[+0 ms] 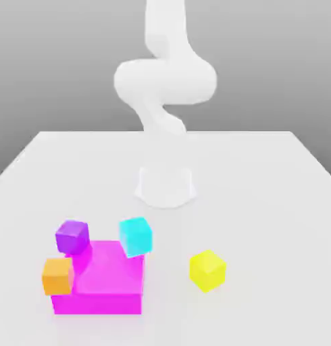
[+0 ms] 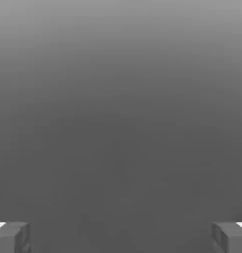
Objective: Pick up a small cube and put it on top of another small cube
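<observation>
1. Five blocks sit on a white table (image 1: 276, 176): four small cubes and one large magenta block (image 1: 104, 284).
2. Taking the magenta block as the centre of a clock face in the exterior view, the purple cube (image 1: 72, 236) is at about eleven o'clock, touching or overlapping the block's far corner on the exterior view's left.
3. The orange cube (image 1: 58, 276) is at about nine o'clock, pressed against the block's side on the exterior view's left; whether it rests on the table or partly on the block cannot be told.
4. The cyan cube (image 1: 136, 236) is at about one o'clock, tilted, at the block's far corner on the exterior view's right.
5. The yellow cube (image 1: 207, 270) is at about three o'clock, well apart from the magenta block, alone on the table and turned so one edge faces the camera.
6. The white robot arm (image 1: 165, 78) rises from its round base (image 1: 165, 186) at twelve o'clock from the blocks, near the table's middle, and curls upward out of frame.
7. In the hand view the gripper (image 2: 121, 239) has its two grey fingertips (image 2: 12, 237) standing far apart at opposite edges, jaws wide and nothing between them, against a plain grey background.
8. No small cube is stacked on another small cube.
</observation>
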Action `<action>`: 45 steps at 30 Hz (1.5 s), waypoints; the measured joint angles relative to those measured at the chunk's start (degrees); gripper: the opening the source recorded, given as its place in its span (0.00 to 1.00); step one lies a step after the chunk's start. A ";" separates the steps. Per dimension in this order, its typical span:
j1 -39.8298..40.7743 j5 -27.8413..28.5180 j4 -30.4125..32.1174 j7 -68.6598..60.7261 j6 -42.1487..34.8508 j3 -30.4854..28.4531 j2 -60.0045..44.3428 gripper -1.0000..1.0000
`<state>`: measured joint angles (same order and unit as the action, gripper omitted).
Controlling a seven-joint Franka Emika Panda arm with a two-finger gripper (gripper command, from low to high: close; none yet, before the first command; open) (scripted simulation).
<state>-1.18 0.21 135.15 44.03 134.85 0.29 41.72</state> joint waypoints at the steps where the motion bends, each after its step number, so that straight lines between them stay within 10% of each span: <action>1: -0.57 0.10 1.59 -0.88 1.49 0.13 -2.04 0.50; 18: -9.88 -0.25 28.52 -17.66 27.72 2.62 -38.58 0.50; 25: -11.45 1.79 27.76 -17.07 39.73 0.90 -53.38 0.50; 26: -11.84 1.95 27.46 -16.96 41.28 0.48 -55.24 0.00; 45: -4.31 0.32 24.33 -8.78 22.41 -4.45 -39.50 0.00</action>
<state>-5.49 0.53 159.48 35.25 157.25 -4.16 2.22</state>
